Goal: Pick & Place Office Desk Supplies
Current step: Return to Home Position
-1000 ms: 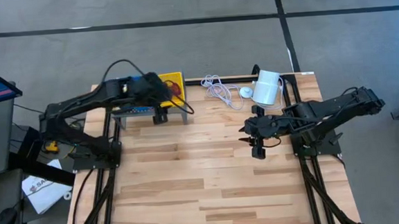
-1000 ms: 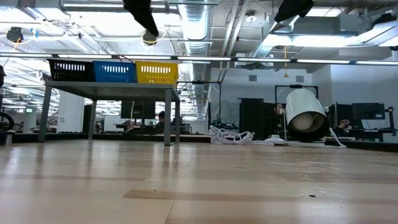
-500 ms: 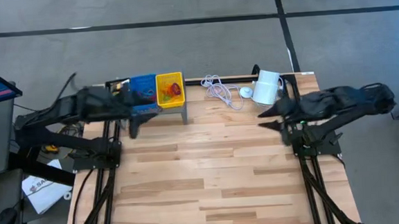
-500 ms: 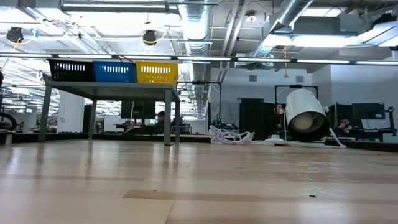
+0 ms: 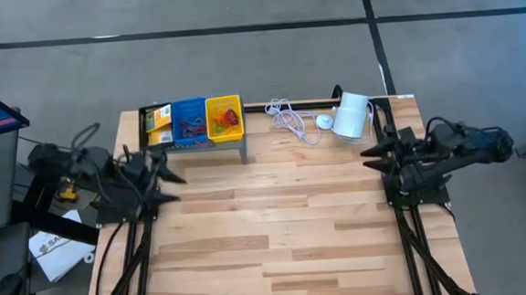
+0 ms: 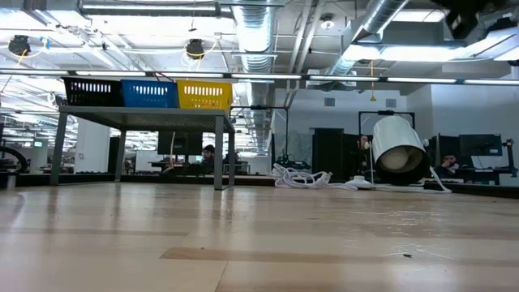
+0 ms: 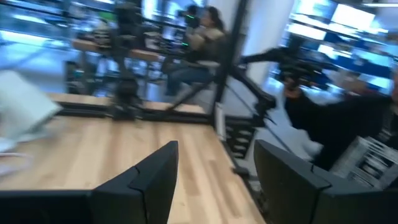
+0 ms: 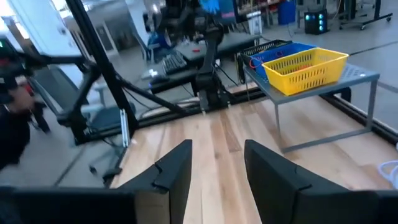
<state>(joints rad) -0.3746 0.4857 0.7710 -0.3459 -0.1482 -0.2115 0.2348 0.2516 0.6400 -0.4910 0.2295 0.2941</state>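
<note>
1. Looking down from above: black bin (image 5: 157, 124), blue bin (image 5: 189, 121) and yellow bin (image 5: 224, 117) sit side by side on the shelf (image 5: 210, 144), so sorting looks done. Left gripper (image 5: 168, 167) moves near the shelf and right gripper (image 5: 371, 150) well apart from it, both raised well above the table.
2. Low view: all three bins stand atop the shelf.
3. Left wrist: fingers (image 7: 149, 180) wide apart, empty.
4. Right wrist: fingers (image 8: 174, 171) narrowly apart, empty, facing the shelf.
</note>
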